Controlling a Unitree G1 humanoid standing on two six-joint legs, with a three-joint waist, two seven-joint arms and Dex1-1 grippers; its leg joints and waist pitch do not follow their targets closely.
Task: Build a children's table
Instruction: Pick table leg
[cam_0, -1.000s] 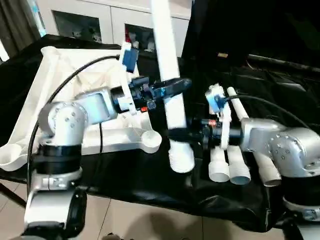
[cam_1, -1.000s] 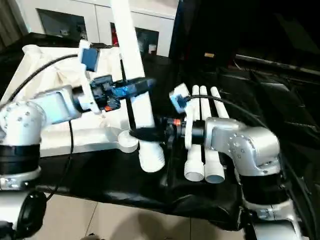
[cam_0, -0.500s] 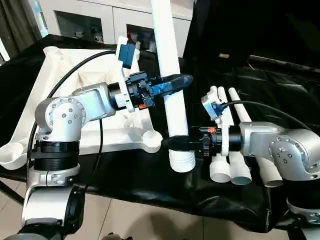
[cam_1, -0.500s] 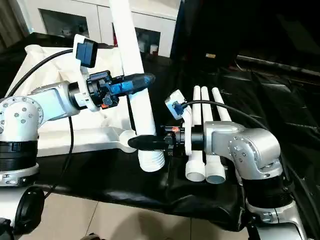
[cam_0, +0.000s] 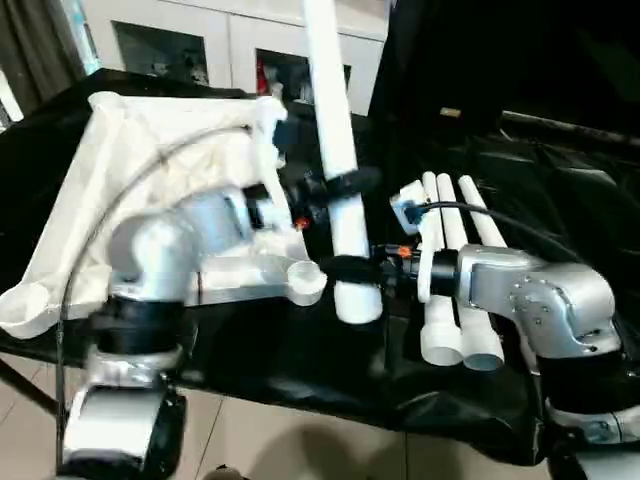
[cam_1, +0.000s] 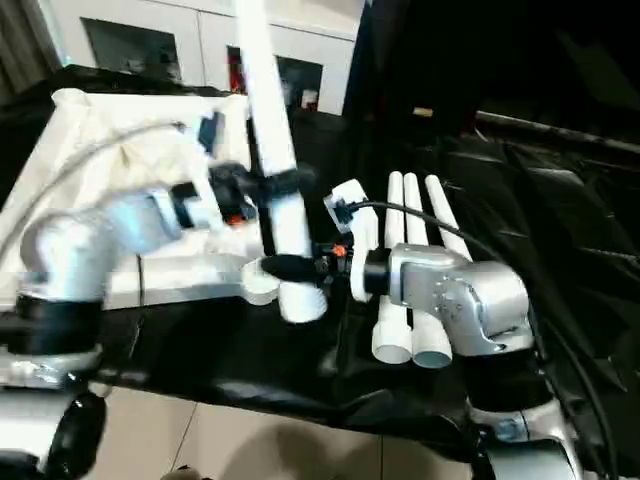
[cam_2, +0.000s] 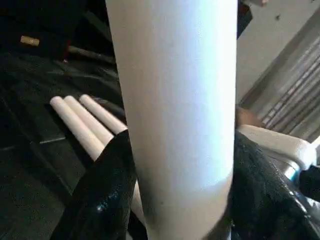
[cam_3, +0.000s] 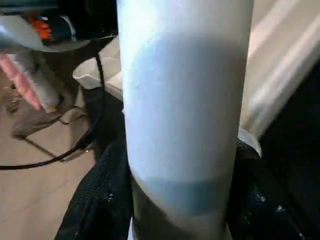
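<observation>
The white table top (cam_0: 110, 170) lies upside down on black cloth at the left, with a round corner socket (cam_0: 306, 281) at its near right corner. One white table leg (cam_0: 333, 120) stands almost upright just right of that socket, its thick end low over the cloth. My left gripper (cam_0: 343, 184) is shut on the leg's middle. My right gripper (cam_0: 345, 268) is shut on the leg lower down, close to the thick end. In both wrist views the leg (cam_2: 175, 100) (cam_3: 185, 100) sits between black fingers (cam_2: 107, 185) (cam_3: 97, 200) that press against its sides.
Three more white legs (cam_0: 450, 270) lie side by side on the black cloth under my right forearm. A white cabinet (cam_0: 180, 40) with glass fronts stands behind the table. The cloth-covered front edge runs close below the leg's thick end.
My right gripper has closed around the lower leg. My left arm has swung and is blurred, still around the leg's middle. The leg's thick end sits slightly nearer the corner socket.
</observation>
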